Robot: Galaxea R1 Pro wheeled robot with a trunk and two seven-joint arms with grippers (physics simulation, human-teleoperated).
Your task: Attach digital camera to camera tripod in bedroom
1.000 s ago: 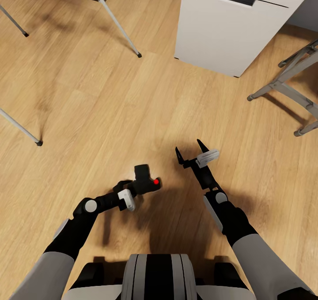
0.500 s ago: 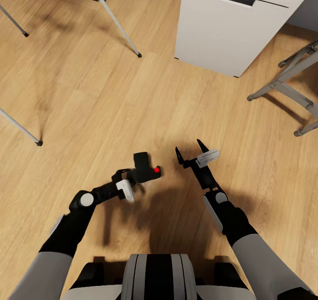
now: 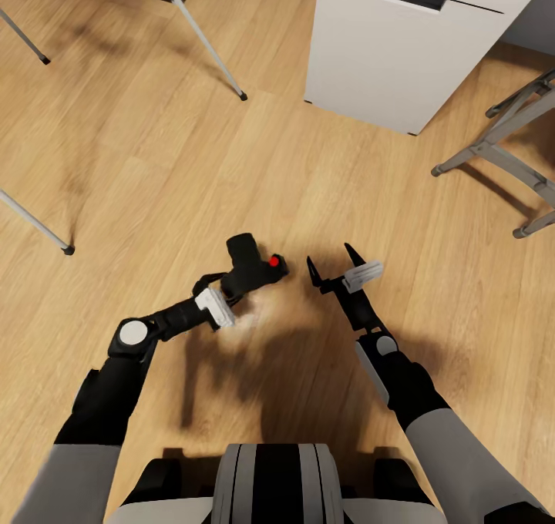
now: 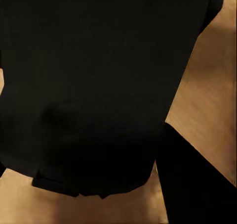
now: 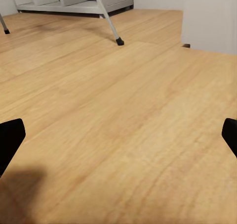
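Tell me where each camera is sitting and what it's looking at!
Head view: up on the robot's head, looking down at the floor; both arms show, the left gripper holding the camera, the right gripper with jaws open.
Left wrist view: on the left arm, pressed close against the black camera.
Right wrist view: on the right arm, looking low across the floor toward a tripod leg; its fingertips show.
Shared: head and right wrist views both show the tripod leg.

Light grey upper arms, black forearms, round grey joint caps. Small white block behind fingers of left gripper [image 3: 231, 289] and right gripper [image 3: 331, 264]. Thin pointed black fingers. Grey-and-black striped trunk.
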